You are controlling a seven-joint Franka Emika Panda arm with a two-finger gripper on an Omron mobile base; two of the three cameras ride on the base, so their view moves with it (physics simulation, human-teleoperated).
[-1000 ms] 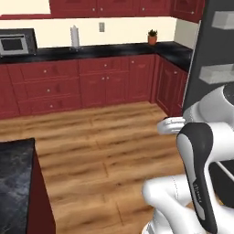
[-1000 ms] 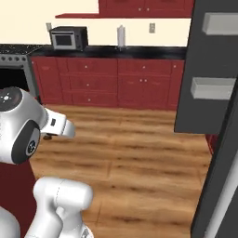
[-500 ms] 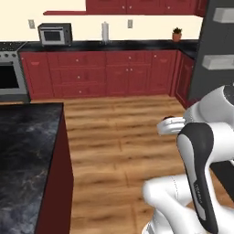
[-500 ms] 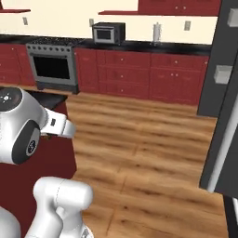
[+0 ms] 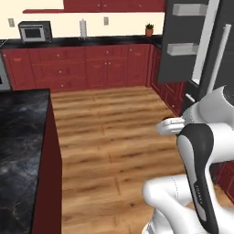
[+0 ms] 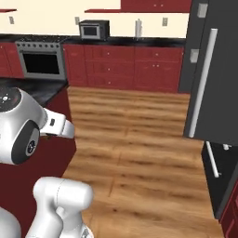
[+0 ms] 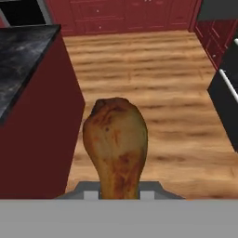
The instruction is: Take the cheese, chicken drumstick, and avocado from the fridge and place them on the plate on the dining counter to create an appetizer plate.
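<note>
The brown-orange chicken drumstick (image 7: 116, 144), with its rounded meaty end pointing away from the hand, is seen in the hand view rising from between the two-finger gripper (image 7: 119, 195), whose jaws are closed on its thin lower end. The drumstick is carried in the air above the wooden plank floor (image 7: 153, 83), just beside the red base of the black marbled stone dining counter (image 7: 23, 51), whose corner lies to the left in that view. In the left base view the same counter (image 5: 20, 137) occupies the lower left, and the white robot arm with dark joints (image 5: 196, 155) is raised at the lower right. The tall dark grey fridge (image 6: 216, 69) with its long white bar handle (image 6: 202, 83) is shown at the right of the right base view, with its door standing open towards the room. Red kitchen cabinets (image 5: 91, 68) under a black wall counter are located along the far wall, where a small grey microwave (image 5: 34, 31) is placed.
</note>
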